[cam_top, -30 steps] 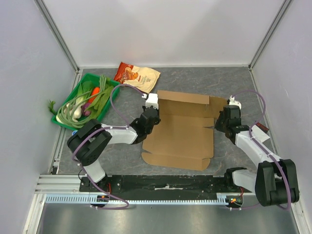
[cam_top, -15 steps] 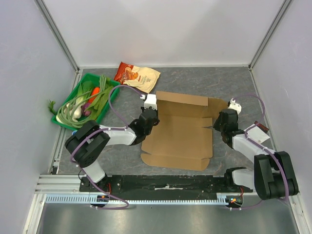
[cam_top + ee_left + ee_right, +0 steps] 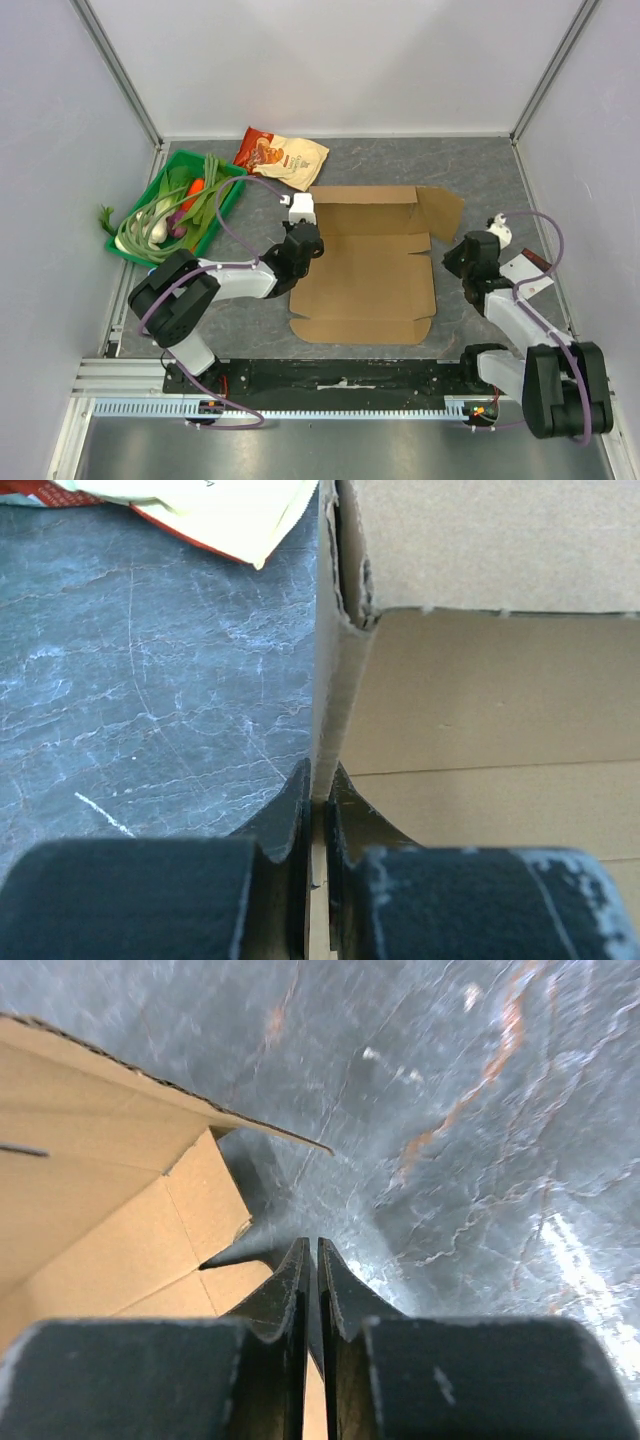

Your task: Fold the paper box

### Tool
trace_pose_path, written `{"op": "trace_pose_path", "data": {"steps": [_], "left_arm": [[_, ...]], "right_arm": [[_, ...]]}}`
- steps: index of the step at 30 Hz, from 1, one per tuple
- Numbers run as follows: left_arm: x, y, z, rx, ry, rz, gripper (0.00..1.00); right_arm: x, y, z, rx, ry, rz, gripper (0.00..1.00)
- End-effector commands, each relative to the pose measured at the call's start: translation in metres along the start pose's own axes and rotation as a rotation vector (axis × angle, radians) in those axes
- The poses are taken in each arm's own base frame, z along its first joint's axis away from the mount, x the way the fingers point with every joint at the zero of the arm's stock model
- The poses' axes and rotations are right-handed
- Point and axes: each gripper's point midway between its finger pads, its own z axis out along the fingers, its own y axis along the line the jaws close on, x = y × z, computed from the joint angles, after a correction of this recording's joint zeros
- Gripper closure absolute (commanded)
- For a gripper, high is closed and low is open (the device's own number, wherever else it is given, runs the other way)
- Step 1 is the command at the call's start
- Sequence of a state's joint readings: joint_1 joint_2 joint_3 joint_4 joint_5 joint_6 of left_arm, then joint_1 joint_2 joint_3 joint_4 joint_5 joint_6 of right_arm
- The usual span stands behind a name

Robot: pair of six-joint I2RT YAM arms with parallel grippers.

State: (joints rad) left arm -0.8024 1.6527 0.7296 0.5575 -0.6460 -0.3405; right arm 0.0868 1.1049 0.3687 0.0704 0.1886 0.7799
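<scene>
Pinching the raised 9 o'clock wall of the brown corrugated cardboard box (image 3: 365, 280) with left gripper (image 3: 318, 785). Poised at its 3 o'clock edge with right gripper (image 3: 310, 1248); closed, holding nothing.

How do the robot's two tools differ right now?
The left tool pinches an upright side of the cardboard box; the right tool has no cardboard between its tips. The left sits at the box's left edge, the right just off its right edge. Both have dark fingers nearly together.

paper box (image 3: 480, 680) — cut off, right edge
</scene>
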Motion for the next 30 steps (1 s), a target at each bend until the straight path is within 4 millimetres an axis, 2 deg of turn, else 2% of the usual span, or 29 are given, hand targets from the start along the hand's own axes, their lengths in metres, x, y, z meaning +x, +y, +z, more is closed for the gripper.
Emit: {"op": "trace_pose_path", "data": {"steps": [1,3,4,5,7,8,9,11,13,14,17,20,21,22,24,25,27,30], "left_arm": [[-0.02,0.01,-0.006,-0.066,-0.056,-0.136,0.98],[-0.016,0.01,-0.007,-0.068,-0.04,-0.157,0.98],[-0.015,0.011,-0.008,-0.066,-0.036,-0.164,0.98],[-0.015,0.009,-0.008,-0.061,-0.036,-0.174,0.98],[-0.011,0.01,-0.009,-0.059,-0.025,-0.185,0.98],[-0.012,0.009,-0.01,-0.056,-0.026,-0.191,0.98],[-0.012,0.009,-0.01,-0.054,-0.025,-0.194,0.98],[-0.012,0.009,-0.011,-0.05,-0.024,-0.194,0.98],[-0.013,0.008,-0.012,-0.042,-0.025,-0.196,0.98],[-0.012,0.008,-0.012,-0.042,-0.025,-0.198,0.98],[-0.013,0.006,-0.013,-0.03,-0.026,-0.192,0.98],[-0.012,0.007,-0.013,-0.029,-0.028,-0.181,0.98],[-0.013,0.008,-0.012,-0.032,-0.03,-0.176,0.98],[-0.014,0.007,-0.012,-0.029,-0.032,-0.177,0.98],[-0.015,0.007,-0.012,-0.03,-0.033,-0.175,0.98],[-0.015,0.006,-0.012,-0.03,-0.033,-0.175,0.98],[-0.014,0.005,-0.011,-0.027,-0.031,-0.177,0.98],[-0.012,0.005,-0.011,-0.026,-0.027,-0.181,0.98]], "right_arm": [[-0.024,-0.002,-0.008,-0.053,-0.022,0.172,0.94],[-0.019,-0.005,-0.003,-0.091,-0.031,0.231,1.0],[-0.015,0.003,-0.002,-0.146,-0.005,0.281,1.0],[-0.018,0.011,0.0,-0.208,-0.032,0.297,1.0],[-0.008,0.014,0.008,-0.235,-0.003,0.342,1.0],[-0.013,0.022,0.008,-0.289,-0.031,0.367,1.0],[-0.004,0.019,0.015,-0.277,-0.006,0.369,1.0],[-0.002,0.023,0.024,-0.304,0.005,0.377,1.0],[-0.011,0.03,0.026,-0.354,-0.036,0.378,1.0],[-0.006,0.03,0.03,-0.35,-0.018,0.383,1.0],[-0.013,0.038,0.033,-0.383,-0.027,0.371,1.0],[-0.021,0.043,0.028,-0.403,-0.053,0.346,1.0],[-0.024,0.041,0.028,-0.386,-0.079,0.309,1.0],[-0.018,0.037,0.028,-0.351,-0.061,0.282,1.0],[-0.028,0.04,0.019,-0.342,-0.106,0.218,1.0],[-0.023,0.035,0.019,-0.294,-0.1,0.16,1.0],[-0.035,0.038,0.01,-0.282,-0.147,0.11,1.0],[-0.034,0.046,0.006,-0.27,-0.156,0.04,1.0]]}}
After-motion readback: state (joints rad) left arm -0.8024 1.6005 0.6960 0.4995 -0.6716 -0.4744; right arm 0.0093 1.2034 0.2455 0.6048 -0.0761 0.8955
